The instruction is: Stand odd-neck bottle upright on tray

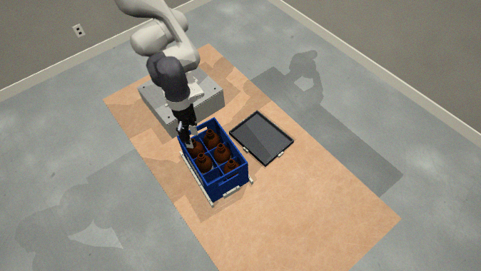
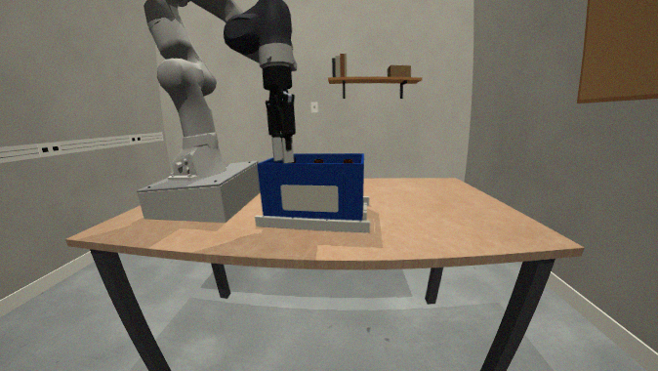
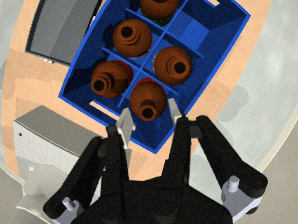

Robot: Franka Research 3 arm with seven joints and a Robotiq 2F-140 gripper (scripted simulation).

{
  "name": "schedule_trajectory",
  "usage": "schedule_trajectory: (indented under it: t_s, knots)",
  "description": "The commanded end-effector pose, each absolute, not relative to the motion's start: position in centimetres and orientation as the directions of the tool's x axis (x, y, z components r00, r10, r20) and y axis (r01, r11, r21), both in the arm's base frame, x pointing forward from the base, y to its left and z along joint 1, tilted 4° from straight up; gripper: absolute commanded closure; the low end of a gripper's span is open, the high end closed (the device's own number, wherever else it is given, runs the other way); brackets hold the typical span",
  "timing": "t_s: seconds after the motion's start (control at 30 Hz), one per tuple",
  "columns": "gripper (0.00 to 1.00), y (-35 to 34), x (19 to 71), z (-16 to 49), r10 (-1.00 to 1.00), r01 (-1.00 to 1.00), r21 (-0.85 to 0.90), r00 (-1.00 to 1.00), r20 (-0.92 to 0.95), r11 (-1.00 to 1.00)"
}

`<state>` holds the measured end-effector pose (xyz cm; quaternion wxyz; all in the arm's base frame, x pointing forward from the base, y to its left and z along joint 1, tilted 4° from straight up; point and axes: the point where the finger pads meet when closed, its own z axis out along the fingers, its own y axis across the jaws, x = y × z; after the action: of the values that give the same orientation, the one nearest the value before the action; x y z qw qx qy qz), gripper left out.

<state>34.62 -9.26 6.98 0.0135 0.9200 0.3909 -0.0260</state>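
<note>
The blue crate (image 1: 233,185) (image 2: 312,174) (image 3: 79,96) stands level and holds five brown bottles. My gripper (image 1: 191,138) (image 2: 283,159) (image 3: 150,112) is open over its corner nearest the robot base. The fingertips stand apart on either side of the neck of the corner bottle (image 1: 195,150) (image 3: 148,100), with gaps showing. The other bottles (image 1: 211,140) (image 1: 222,154) (image 1: 203,163) (image 1: 231,167) stand in their compartments. I cannot tell which neck differs. The dark tray (image 1: 272,139) (image 3: 57,25) lies flat beside the crate with no bottle on it.
One crate compartment (image 1: 213,175) (image 3: 192,31) is empty. Pale strips (image 1: 196,178) (image 2: 312,224) run along the crate's base, and small pale blocks (image 1: 280,154) sit at the tray's edge. The grey robot base (image 1: 210,105) (image 2: 183,205) is close behind the crate.
</note>
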Motion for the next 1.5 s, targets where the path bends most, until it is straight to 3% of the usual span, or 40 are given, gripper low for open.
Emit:
schedule_trajectory:
  t_s: [0.0,0.83,0.87,1.47]
  knots:
    - [0.56,-9.3,34.0,8.1,0.714,0.716,-0.008,0.696,-0.075,-0.698]
    - [0.56,-9.1,34.3,12.5,0.714,0.716,-0.008,0.696,-0.075,-0.698]
    - [0.90,-9.1,34.3,12.5,0.714,0.716,-0.008,0.696,-0.075,-0.698]
    - [0.90,-9.1,34.3,12.5,0.714,0.716,-0.008,0.696,-0.075,-0.698]
